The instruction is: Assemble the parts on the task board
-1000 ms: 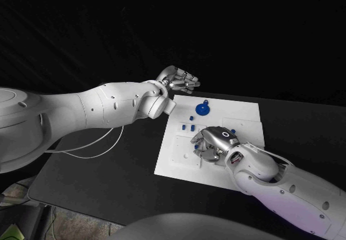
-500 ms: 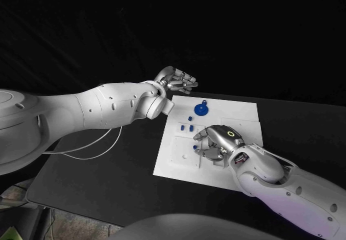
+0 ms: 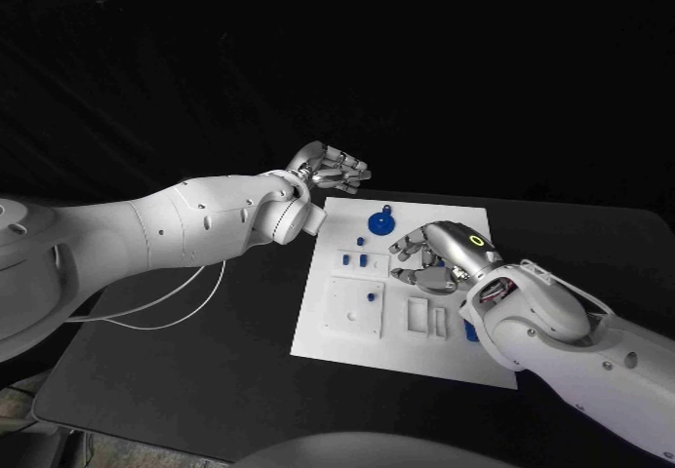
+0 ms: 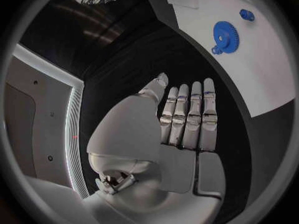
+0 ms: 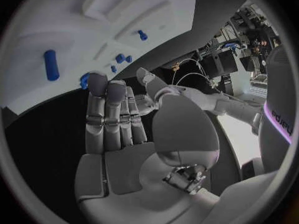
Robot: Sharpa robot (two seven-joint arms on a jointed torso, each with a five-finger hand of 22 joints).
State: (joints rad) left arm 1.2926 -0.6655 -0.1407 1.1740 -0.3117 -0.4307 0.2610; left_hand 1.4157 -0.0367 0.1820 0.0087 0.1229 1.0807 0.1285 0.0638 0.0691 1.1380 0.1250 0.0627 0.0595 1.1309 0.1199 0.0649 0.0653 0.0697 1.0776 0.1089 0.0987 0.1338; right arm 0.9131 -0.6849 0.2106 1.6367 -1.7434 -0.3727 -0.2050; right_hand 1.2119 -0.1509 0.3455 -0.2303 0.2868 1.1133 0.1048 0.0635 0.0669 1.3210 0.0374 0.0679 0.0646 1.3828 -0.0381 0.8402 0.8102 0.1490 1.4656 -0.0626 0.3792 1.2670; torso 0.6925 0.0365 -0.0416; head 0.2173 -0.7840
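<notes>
The white rectangular task board [image 3: 377,331] lies mid-table; a round blue toothed gear [image 3: 381,222] sits near its far edge. Right hand [image 3: 433,255] hovers above the board's middle, fingers curved, holding nothing. Left hand [image 3: 325,168] hangs beyond the board's far corner, fingers extended together, empty too.

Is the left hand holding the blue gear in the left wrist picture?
No. The left hand is flat with nothing in it, and the blue gear lies apart on the white task board.
</notes>
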